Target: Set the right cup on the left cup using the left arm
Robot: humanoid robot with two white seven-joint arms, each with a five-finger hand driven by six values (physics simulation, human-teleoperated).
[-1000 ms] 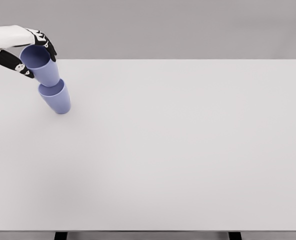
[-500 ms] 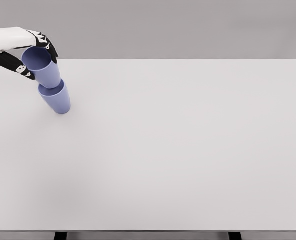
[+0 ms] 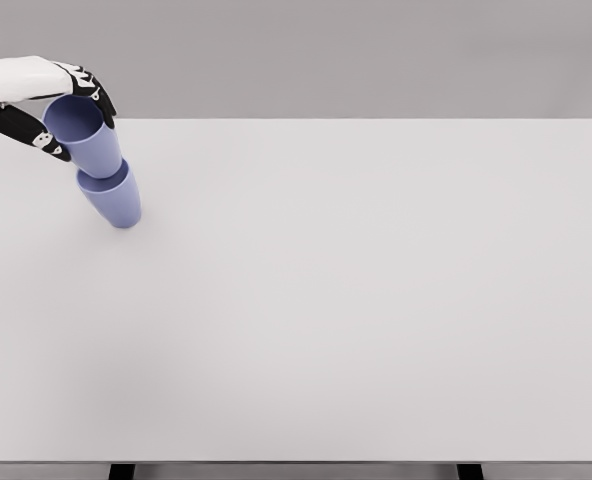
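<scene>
Around upper cup (image 3: 84,140), robot hand (image 3: 46,95) closed.

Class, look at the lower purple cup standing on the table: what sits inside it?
The upper cup is nested in the lower cup, held at its rim by the left hand. The upper cup's base is hidden inside the lower one.

Over the last second the left hand (image 3: 46,100) eases a little toward six o'clock, and the upper cup (image 3: 84,136) it grips goes with it. That cup now sits slightly deeper in the mouth of the lower cup (image 3: 113,199), so less of its wall shows above the lower rim. Over the last half second the shift is barely visible.
</scene>
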